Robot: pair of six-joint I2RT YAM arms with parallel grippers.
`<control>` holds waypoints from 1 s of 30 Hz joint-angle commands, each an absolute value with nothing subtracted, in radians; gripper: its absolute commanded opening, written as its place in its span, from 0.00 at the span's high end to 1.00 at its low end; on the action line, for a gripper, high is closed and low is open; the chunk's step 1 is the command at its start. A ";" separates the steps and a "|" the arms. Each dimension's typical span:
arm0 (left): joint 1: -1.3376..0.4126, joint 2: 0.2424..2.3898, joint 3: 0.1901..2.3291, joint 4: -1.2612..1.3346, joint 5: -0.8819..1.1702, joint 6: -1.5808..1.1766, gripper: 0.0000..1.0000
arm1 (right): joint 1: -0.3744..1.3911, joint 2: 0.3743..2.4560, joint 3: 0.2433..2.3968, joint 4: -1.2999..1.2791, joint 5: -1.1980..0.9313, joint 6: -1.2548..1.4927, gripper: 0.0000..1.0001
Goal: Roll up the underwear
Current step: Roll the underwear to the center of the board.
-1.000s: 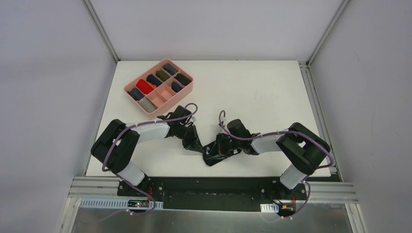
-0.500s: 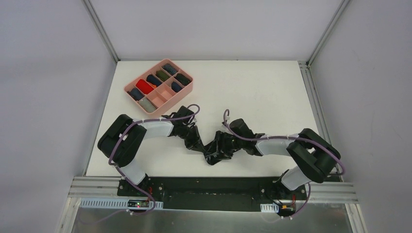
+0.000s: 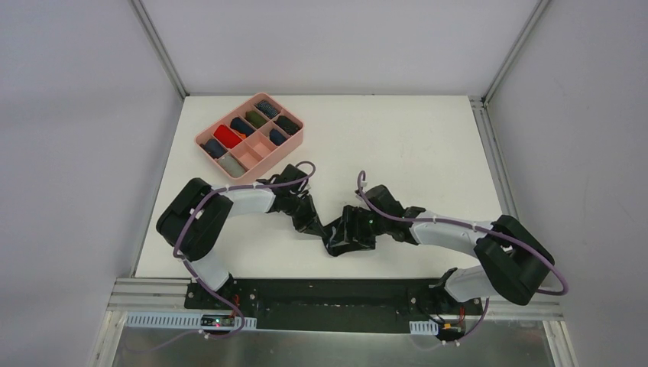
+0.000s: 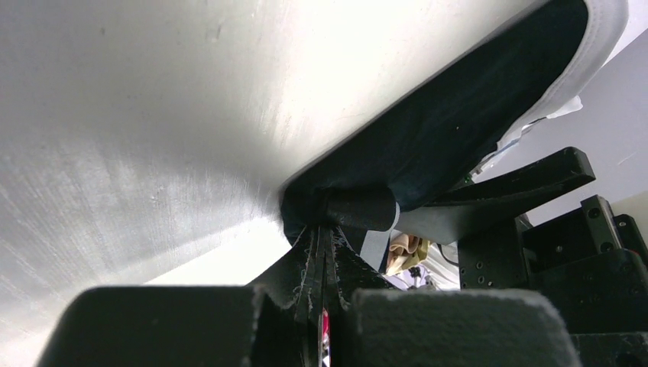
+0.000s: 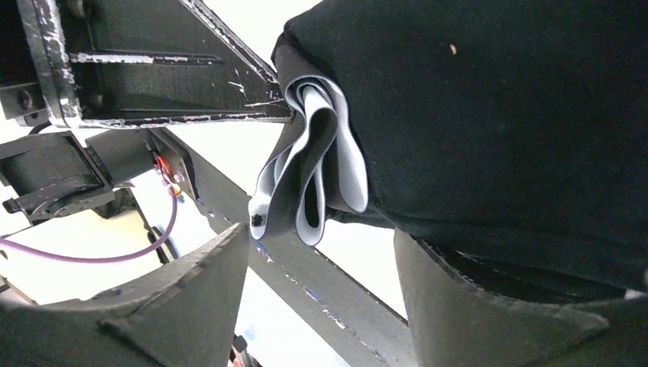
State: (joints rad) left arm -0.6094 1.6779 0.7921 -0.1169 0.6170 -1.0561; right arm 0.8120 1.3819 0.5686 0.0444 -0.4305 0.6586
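The black underwear [image 3: 345,238] lies bunched on the white table between my two grippers. My left gripper [image 3: 307,219] is shut on its left edge. The left wrist view shows black cloth [image 4: 451,115] with a white seam running away from the pinched fold at my left gripper [image 4: 326,302]. My right gripper [image 3: 359,228] is open at the cloth's right side. In the right wrist view its fingers [image 5: 191,298] stand wide apart under the black underwear [image 5: 504,115]. A folded white waistband [image 5: 313,172] hangs just above the gap, gripped by neither finger.
A pink compartment tray [image 3: 271,158] with several rolled garments stands at the back left of the table. The left gripper's black frame [image 5: 153,69] is close in front of the right wrist camera. The table's near edge and metal rail [image 3: 336,294] lie just in front of the cloth.
My right gripper has opened and let go of the underwear, and its arm has shifted slightly right. The left gripper has stayed shut on the cloth and shifted slightly right.
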 commanded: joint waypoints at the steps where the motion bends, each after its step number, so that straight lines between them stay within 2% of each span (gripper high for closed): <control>1: -0.615 1.691 0.819 -0.121 0.566 -1.057 1.00 | 0.824 1.404 0.627 0.005 -0.399 0.602 0.28; 10: -0.615 1.697 0.815 -0.123 0.571 -1.055 1.00 | 0.839 1.366 0.671 0.006 -0.412 0.619 0.29; 20: -0.615 1.697 0.810 -0.123 0.562 -1.059 1.00 | 0.839 1.345 0.709 -0.123 -0.447 0.635 0.29; 25: -0.615 1.698 0.813 -0.123 0.563 -1.057 1.00 | 0.837 1.297 0.694 -0.125 -0.383 0.633 0.28; 30: -0.616 1.695 0.813 -0.123 0.563 -1.059 1.00 | 0.822 1.366 0.735 -0.090 -0.355 0.608 0.28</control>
